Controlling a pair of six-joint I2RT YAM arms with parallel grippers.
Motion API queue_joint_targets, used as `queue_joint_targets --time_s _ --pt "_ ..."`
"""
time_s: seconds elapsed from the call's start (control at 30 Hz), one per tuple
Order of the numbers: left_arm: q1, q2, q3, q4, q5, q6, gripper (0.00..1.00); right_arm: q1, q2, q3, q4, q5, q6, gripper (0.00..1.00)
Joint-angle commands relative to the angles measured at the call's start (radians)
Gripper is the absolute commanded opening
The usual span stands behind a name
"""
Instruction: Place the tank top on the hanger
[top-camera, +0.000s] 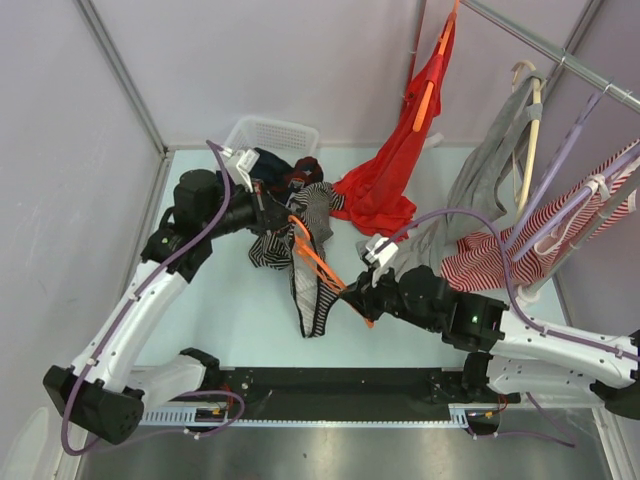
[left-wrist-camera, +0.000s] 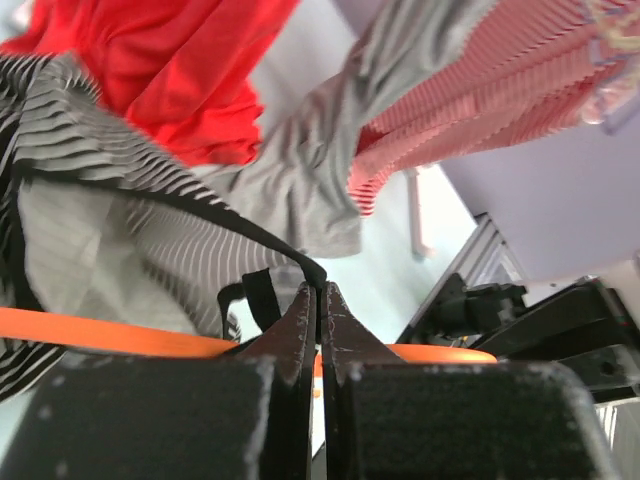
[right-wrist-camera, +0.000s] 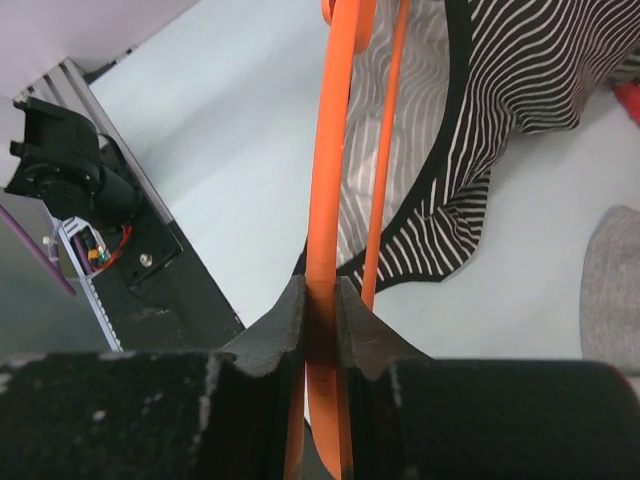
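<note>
The black-and-white striped tank top (top-camera: 312, 290) hangs bunched over the table's middle, partly draped on the orange hanger (top-camera: 318, 262). My left gripper (top-camera: 270, 218) holds its upper edge. In the left wrist view that gripper (left-wrist-camera: 320, 290) is shut on the top's dark edging (left-wrist-camera: 290, 252), and the hanger (left-wrist-camera: 100, 335) crosses just behind the fingers. My right gripper (top-camera: 352, 290) is at the hanger's lower end. In the right wrist view it (right-wrist-camera: 320, 292) is shut on the orange hanger (right-wrist-camera: 335, 150), with the tank top (right-wrist-camera: 500, 100) spread beyond.
A white basket (top-camera: 270, 135) stands at the back beside a dark heap of clothes (top-camera: 295, 175). From the rail (top-camera: 560, 50) at the right hang a red garment (top-camera: 395, 170) on an orange hanger, and a grey garment (top-camera: 495, 170) and a red-and-white striped garment (top-camera: 520, 250) on pale hangers.
</note>
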Motion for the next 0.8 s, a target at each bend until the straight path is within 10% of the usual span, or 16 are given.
queue_joint_targets --time_s 0.0,0.37,0.5,0.77 --pt "-0.055 -0.049 0.061 0.055 0.002 -0.057 0.00 0.041 -0.026 0.015 0.138 0.109 -0.032 0.00" --pt "0.016 -0.077 -0.070 0.028 -0.080 0.024 0.03 0.052 -0.202 -0.045 0.137 0.159 -0.038 0.00" --pt "0.028 -0.069 -0.045 0.036 -0.069 0.070 0.77 0.051 -0.221 -0.060 0.132 0.136 -0.031 0.00" --pt "0.033 -0.168 -0.025 -0.005 -0.130 0.198 0.99 0.048 -0.212 -0.080 0.141 0.114 -0.023 0.00"
